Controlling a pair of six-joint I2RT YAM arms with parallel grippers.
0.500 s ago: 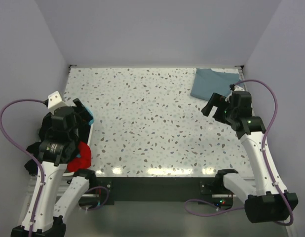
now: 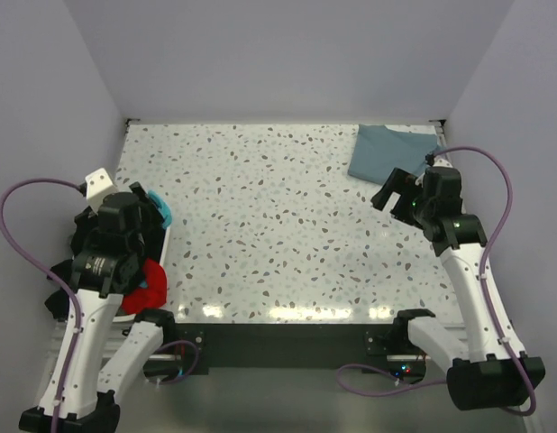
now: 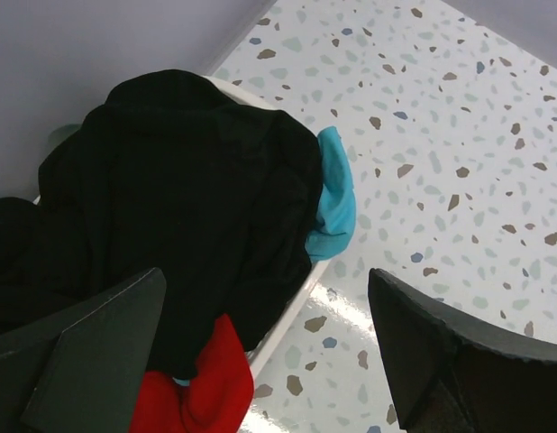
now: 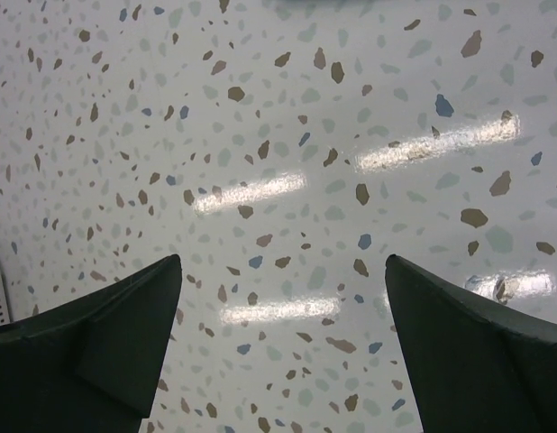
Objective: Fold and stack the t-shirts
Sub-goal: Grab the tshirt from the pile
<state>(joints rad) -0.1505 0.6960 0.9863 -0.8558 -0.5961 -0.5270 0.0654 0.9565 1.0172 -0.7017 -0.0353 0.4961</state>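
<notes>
Pale grey-lilac walls [image 2: 287, 54] box the scene in on three sides, plain and bare, and between them lies the white speckled terrazzo tabletop [image 2: 278, 225], flecked with brown, grey and blue chips. It's glossy, too: bright streaks of light glare off it along the near edge and under the right wrist camera. A black strip [image 2: 278, 347] runs along the front where the two arm bases are bolted, and a purple cable [image 2: 22, 203] loops out from each arm. Up in the far right corner, the slate-blue cloth t-shirt [image 2: 387, 149] lies flat on the table, apparently folded, against the back wall. The right gripper [image 2: 396, 189] hovers just in front of it with its jaws wide apart, holding nothing; its own camera shows the gripper [image 4: 281, 262] over bare speckled surface. Over at the left edge sits the white plastic laundry basket [image 3: 287, 307], and the black cloth t-shirt [image 3: 170, 180] is heaped in it, draped across the rim. A turquoise cloth [image 3: 337, 198] pokes out on the table side and a red cloth [image 3: 206, 379] spills out at the near end. The left gripper [image 3: 266, 275] hangs above that pile, jaws spread wide and holding nothing.
</notes>
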